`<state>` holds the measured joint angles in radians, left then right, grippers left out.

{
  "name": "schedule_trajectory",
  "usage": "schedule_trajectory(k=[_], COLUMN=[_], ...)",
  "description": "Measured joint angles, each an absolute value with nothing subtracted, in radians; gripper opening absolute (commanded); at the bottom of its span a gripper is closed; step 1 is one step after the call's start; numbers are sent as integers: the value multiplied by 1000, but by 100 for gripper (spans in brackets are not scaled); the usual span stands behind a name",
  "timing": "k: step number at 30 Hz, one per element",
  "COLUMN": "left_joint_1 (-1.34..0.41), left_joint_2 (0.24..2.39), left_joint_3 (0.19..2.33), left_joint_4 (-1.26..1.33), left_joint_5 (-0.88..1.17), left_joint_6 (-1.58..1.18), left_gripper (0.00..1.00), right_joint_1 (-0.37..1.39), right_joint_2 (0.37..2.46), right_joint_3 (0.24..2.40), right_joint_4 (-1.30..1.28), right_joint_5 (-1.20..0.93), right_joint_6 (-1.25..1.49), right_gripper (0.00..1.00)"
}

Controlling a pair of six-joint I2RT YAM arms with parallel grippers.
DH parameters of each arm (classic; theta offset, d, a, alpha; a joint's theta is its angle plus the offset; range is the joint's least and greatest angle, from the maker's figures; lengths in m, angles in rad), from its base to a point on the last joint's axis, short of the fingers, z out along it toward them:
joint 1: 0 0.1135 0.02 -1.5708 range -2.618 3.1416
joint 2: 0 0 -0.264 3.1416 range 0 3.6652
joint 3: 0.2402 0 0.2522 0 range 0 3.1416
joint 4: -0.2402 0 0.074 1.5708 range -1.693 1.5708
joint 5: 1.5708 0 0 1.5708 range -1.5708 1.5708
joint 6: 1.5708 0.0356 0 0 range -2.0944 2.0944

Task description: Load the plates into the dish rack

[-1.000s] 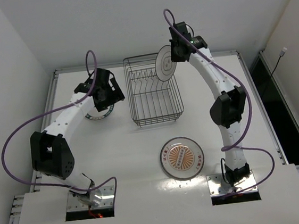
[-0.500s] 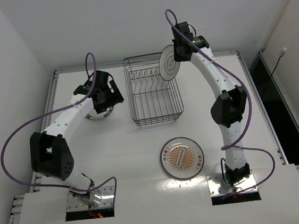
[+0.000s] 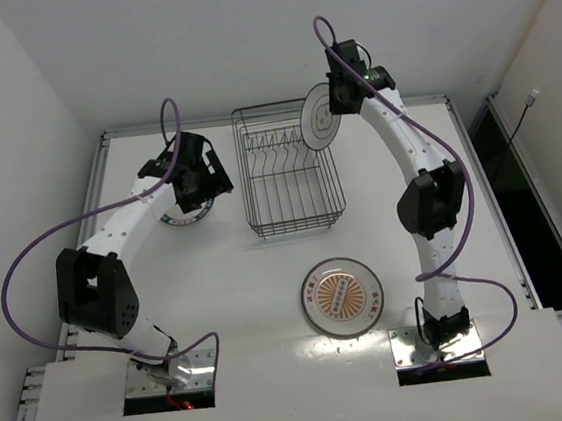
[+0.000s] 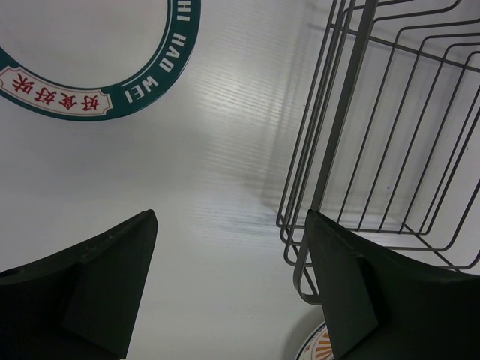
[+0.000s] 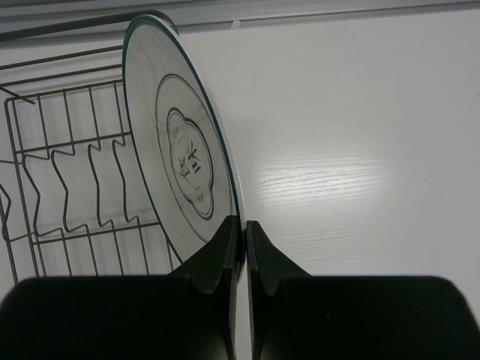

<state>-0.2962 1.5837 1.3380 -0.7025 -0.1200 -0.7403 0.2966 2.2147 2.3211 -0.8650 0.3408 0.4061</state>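
Observation:
My right gripper [image 3: 335, 104] [image 5: 241, 229] is shut on the rim of the white plate with the grey centre emblem [image 3: 319, 118] [image 5: 176, 154]. It holds the plate on edge above the far right corner of the dark wire dish rack [image 3: 289, 174] [image 5: 60, 187]. The plate with the orange-brown centre [image 3: 342, 297] lies flat in front of the rack. The plate with the dark patterned rim [image 3: 183, 219] [image 4: 90, 82] lies left of the rack, mostly hidden under my left arm. My left gripper [image 3: 198, 184] [image 4: 229, 247] is open and empty above the table between that plate and the rack [image 4: 375, 127].
The raised table edge [image 3: 271, 118] runs just behind the rack. White walls close in at the back and left. The right arm's elbow [image 3: 431, 200] hangs over the table right of the rack.
My right gripper has carried the emblem plate a little right and toward the back, to the rack's far right corner. The left arm has barely moved.

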Motion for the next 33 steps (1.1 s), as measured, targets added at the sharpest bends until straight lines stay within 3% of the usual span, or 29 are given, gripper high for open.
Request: schedule_trajectory(k=[26,33], left_joint_1=[-296,-295], left_joint_2=[1579,1473], left_joint_3=[1351,1291], left_joint_4=[-704,-702], left_joint_5=[-124,-97], left_joint_6=[-736,-737], left_gripper=[78,78], right_joint_1=[278,316], right_joint_2=[2215,2215], right_joint_3=[2315,2285], right_joint_4=[-866,-862], right_joint_5=[335,373], right_joint_6=[400,388], right_gripper=[0,1])
